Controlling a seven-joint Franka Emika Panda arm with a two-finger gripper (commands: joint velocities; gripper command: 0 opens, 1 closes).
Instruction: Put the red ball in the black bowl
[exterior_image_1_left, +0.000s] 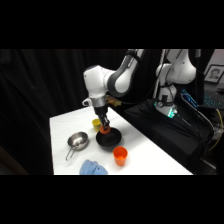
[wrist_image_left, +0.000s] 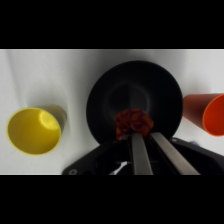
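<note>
The red ball (wrist_image_left: 132, 121) sits at the tips of my gripper (wrist_image_left: 142, 134), which is shut on it. In the wrist view the ball hangs over the inside of the black bowl (wrist_image_left: 135, 82), near the bowl's closer rim. From the side, my gripper (exterior_image_1_left: 104, 126) comes straight down over the black bowl (exterior_image_1_left: 113, 142), and the red ball (exterior_image_1_left: 104, 130) shows at its tip just above the bowl's back edge. Whether the ball touches the bowl's floor I cannot tell.
A yellow cup (wrist_image_left: 34, 131) stands just left of the bowl in the wrist view, an orange cup (wrist_image_left: 207, 114) just right of it. In the side view, a steel pan (exterior_image_1_left: 78, 141) with a handle lies left of the bowl and a blue cloth (exterior_image_1_left: 92, 168) at the front edge.
</note>
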